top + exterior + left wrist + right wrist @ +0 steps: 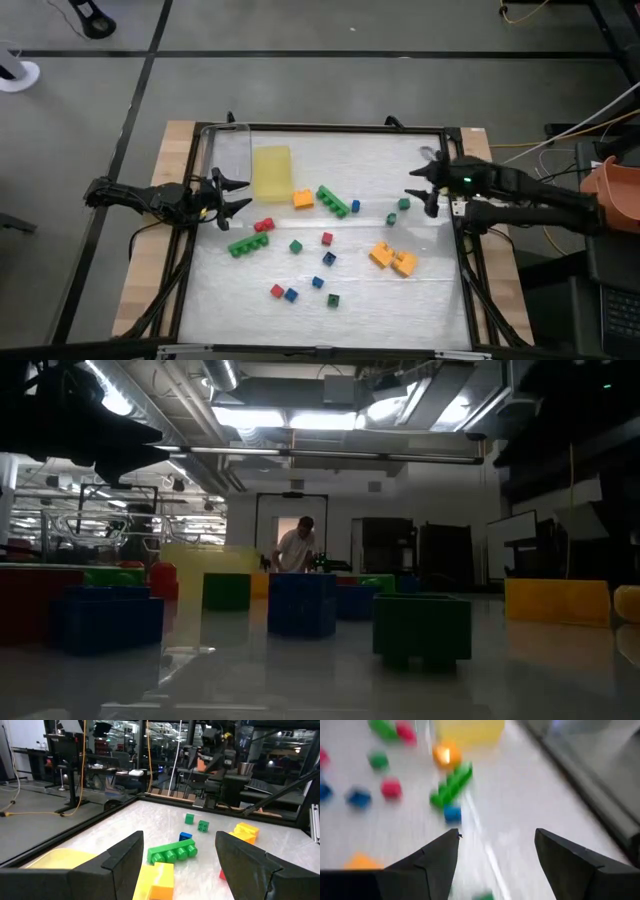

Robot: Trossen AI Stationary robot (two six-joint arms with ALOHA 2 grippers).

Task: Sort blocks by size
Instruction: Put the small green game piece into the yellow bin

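Small toy bricks lie scattered on the white table top: a long green brick (334, 201) beside an orange brick (302, 199), a green-and-red row (250, 240), two orange bricks (394, 259), and tiny red, blue and green cubes (327, 238). My left gripper (238, 195) is open and empty at the table's left side, next to the yellow tray (271, 171). My right gripper (420, 186) is open and empty at the table's right side, near a green cube (404, 204). The left wrist view shows the long green brick (172, 853) between the fingers, farther off.
A clear plastic container (228, 152) stands at the far left beside the yellow tray. A black frame (330, 128) borders the table. A person (296, 547) stands in the room far behind the table. An orange object (617, 187) sits off the table at right.
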